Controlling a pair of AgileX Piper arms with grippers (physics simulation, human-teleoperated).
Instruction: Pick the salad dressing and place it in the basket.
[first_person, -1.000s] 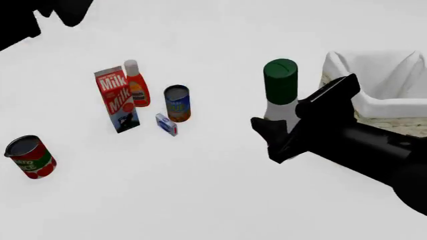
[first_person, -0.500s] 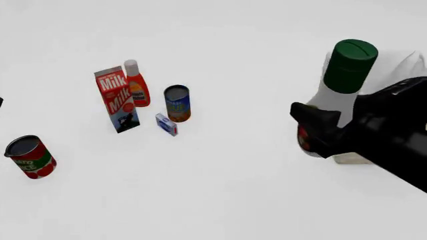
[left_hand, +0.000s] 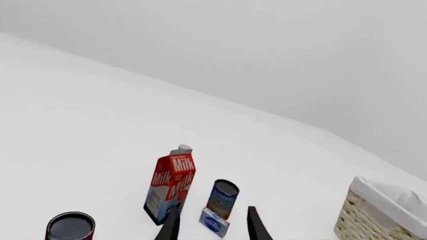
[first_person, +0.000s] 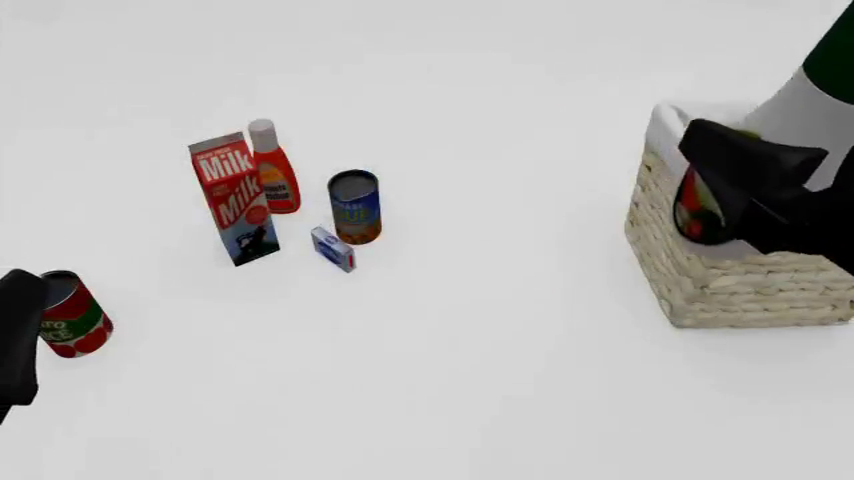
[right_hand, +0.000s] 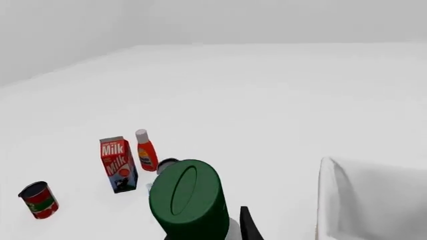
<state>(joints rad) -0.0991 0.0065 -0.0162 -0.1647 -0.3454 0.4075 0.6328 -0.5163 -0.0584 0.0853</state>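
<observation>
Since the earlier frames the right gripper (first_person: 761, 195) had carried the dressing (first_person: 787, 140) up and across, from over the bare table toward the basket (first_person: 694, 270). Its fingers were pinched on the white body of the bottle, which hung tilted in the front view, the label side down toward the basket's near wall and the green cap running off the frame's upper right corner. In the right wrist view the cap (right_hand: 189, 202) filled the space just ahead of the fingers, with the basket's white lining (right_hand: 363, 192) beside it.

Meanwhile the left arm (first_person: 16, 335) had come in at the front view's lower left edge, just beside the red can (first_person: 74, 318). The left gripper (left_hand: 212, 225) stood spread with nothing between its fingers; ahead of it sat the milk carton (left_hand: 169, 185), the blue can (left_hand: 222, 198) and a small blue box (left_hand: 215, 222).
</observation>
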